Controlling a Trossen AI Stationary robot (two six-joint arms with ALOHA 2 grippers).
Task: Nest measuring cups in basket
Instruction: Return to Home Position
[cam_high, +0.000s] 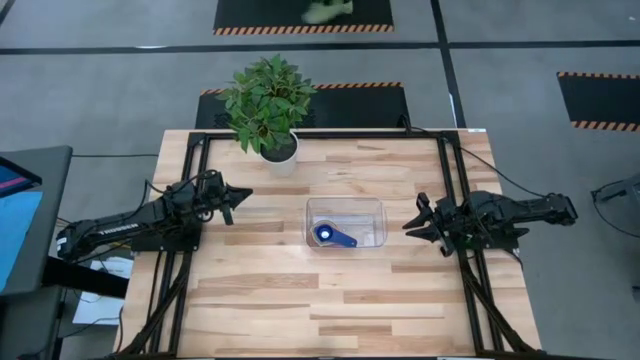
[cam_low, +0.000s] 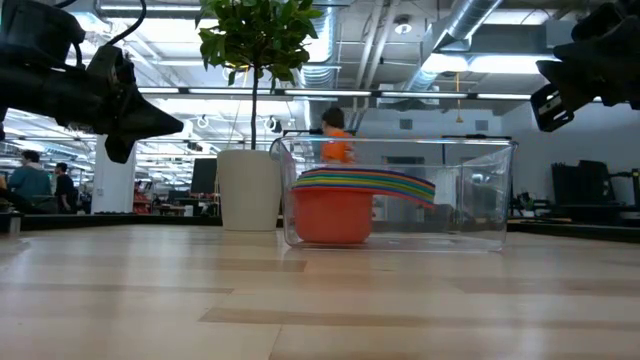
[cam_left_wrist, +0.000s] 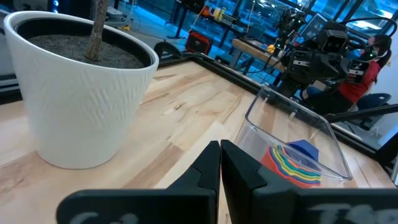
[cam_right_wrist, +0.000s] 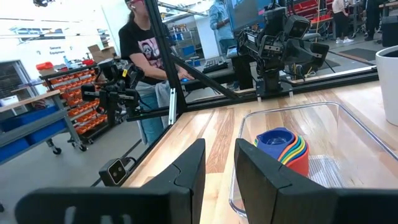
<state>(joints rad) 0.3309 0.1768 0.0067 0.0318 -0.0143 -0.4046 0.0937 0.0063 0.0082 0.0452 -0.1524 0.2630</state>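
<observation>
Measuring cups (cam_high: 333, 235) are nested in a single stack inside the basket (cam_high: 378, 208), which stands near the middle of the desk (cam_high: 330, 300). A blue cup is seen on top, and an orange-red cup at the bottom in the low view. On the left, the left hand (cam_high: 243, 193) is held above the desk with its fingers pressed together on nothing; the stack lies well apart from it, to its right. A white plant pot (cam_high: 279, 153) stands at the far edge of the desk, between the left hand and the basket. On the right, the right hand (cam_high: 412, 223) is held above the desk just beside the basket's right wall, fingers parted and empty, pointing toward the stack.
</observation>
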